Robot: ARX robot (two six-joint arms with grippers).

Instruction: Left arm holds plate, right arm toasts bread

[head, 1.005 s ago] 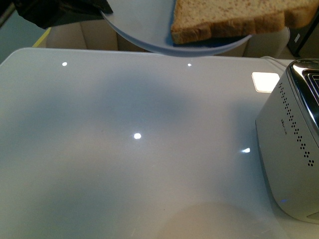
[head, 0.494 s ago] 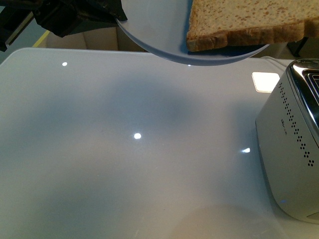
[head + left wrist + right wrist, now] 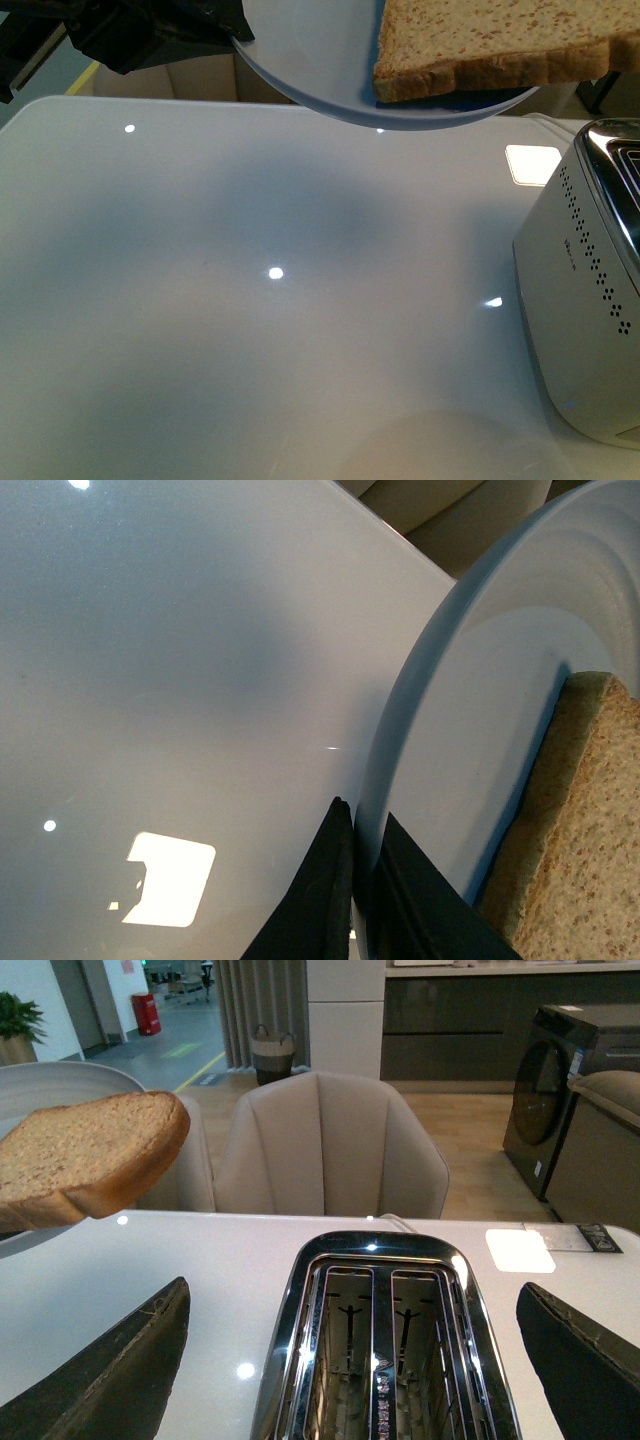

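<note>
You have the left gripper (image 3: pixel 365 815) closed on the plate (image 3: pixel 320 70): in the left wrist view its two dark fingers (image 3: pixel 320 900) pinch the rim, one on each face. The plate is held up in the air above the far side of the white table (image 3: pixel 250 330), clear of the surface, and it casts a soft shadow on the tabletop beneath. The bread (image 3: pixel 490 45) lies flat on the plate, toward the side away from the left gripper, and its crust reaches out past the rim on the toaster's side. The silver toaster (image 3: pixel 590 300) stands on the table at your right, well apart from the plate. Your right gripper (image 3: pixel 352 1290) hangs over the toaster with its jaws spread wide and nothing between them; both slots show straight below it. From that wrist camera the bread's rounded end shows off to one side, in front of a beige chair (image 3: pixel 330 1140).
</note>
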